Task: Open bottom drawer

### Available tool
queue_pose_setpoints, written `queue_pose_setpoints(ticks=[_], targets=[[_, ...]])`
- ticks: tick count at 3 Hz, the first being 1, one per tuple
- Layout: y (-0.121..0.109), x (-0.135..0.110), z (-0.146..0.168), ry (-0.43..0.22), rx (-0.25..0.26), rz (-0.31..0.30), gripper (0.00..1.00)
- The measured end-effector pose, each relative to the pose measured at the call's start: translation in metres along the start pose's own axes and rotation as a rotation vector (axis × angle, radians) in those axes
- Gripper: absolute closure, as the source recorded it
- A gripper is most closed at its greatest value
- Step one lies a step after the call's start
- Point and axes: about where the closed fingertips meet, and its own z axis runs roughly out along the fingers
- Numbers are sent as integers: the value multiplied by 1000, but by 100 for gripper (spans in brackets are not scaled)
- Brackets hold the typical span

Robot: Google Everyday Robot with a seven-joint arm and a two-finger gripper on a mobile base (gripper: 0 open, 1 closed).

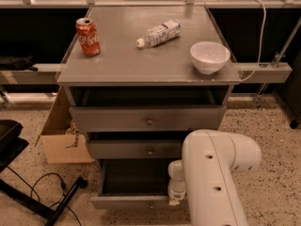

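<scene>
The gray cabinet has three drawers. The bottom drawer (129,201) is pulled out, its dark inside showing, its front panel low near the frame's lower edge. The middle drawer (136,149) and the top drawer (146,119) each show a small round knob. My white arm (211,173) reaches down at the lower right. My gripper (175,199) is a little right of the middle of the bottom drawer's front, by the drawer's edge.
On the cabinet top lie a red soda can (88,36), a plastic bottle (160,33) on its side and a white bowl (209,56). A cardboard box (61,140) stands left of the cabinet. Black cable and a stand leg (51,197) lie on the floor at left.
</scene>
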Motion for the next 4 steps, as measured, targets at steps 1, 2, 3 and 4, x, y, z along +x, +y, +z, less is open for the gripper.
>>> queue_pose_setpoints(ticks=[1,2,3,4], targets=[[0,0,0,0,0,0,51],[0,0,0,0,0,0,28],[-2,0,-1,0,1,-1,0],[14,4,-23,-22,53,-37,0]])
